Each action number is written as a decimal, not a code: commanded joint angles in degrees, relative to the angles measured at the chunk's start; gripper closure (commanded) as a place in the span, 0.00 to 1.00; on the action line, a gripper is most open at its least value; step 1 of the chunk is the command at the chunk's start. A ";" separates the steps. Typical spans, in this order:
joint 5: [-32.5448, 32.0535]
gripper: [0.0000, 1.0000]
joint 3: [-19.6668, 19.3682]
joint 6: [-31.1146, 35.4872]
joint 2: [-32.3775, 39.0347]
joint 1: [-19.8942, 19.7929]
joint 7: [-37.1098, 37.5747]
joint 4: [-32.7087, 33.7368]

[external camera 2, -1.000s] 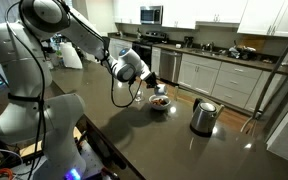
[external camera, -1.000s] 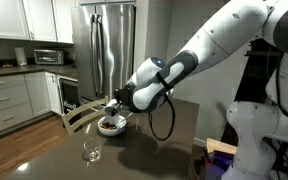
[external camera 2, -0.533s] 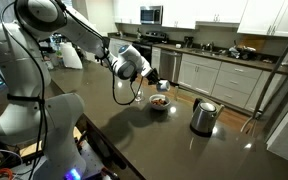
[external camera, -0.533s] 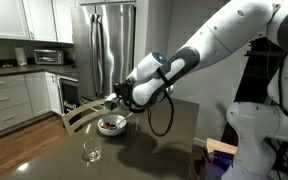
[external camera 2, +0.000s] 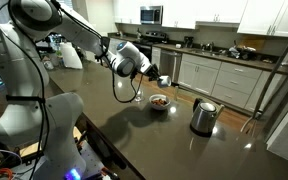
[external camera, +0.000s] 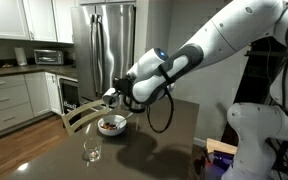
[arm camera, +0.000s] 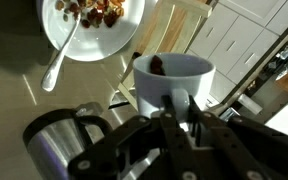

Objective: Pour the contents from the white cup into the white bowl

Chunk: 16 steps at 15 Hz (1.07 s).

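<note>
- White cup (arm camera: 174,78) hangs in the air, the gripper (arm camera: 176,106) pinched shut on its handle.
- White bowl (external camera: 111,126) stands on the dark countertop (external camera 2: 134,132) below the cup, holding reddish-brown bits and a spoon (arm camera: 59,62).
- Steel kettle (external camera 2: 203,116) stands near the bowl.
- Clear glass (external camera: 91,150) stands apart.

Dark glossy table (external camera: 44,150) carries white bowl (external camera: 111,125) of food with spoon (arm camera: 62,58) in it, clear glass (external camera: 91,150) near, steel kettle (external camera 2: 203,116) apart.
</note>
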 commanded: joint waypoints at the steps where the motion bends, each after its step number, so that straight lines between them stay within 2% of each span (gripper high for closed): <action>1: 0.79 0.96 -0.99 1.28 3.10 1.04 0.83 -0.42; 7: 3.57 0.96 3.33 0.89 2.54 -1.96 -0.94 -1.19; 8: 1.85 0.96 3.19 0.53 2.43 -1.80 0.70 -1.58; 16: 1.96 0.96 7.13 -1.51 2.68 -3.85 0.88 -2.73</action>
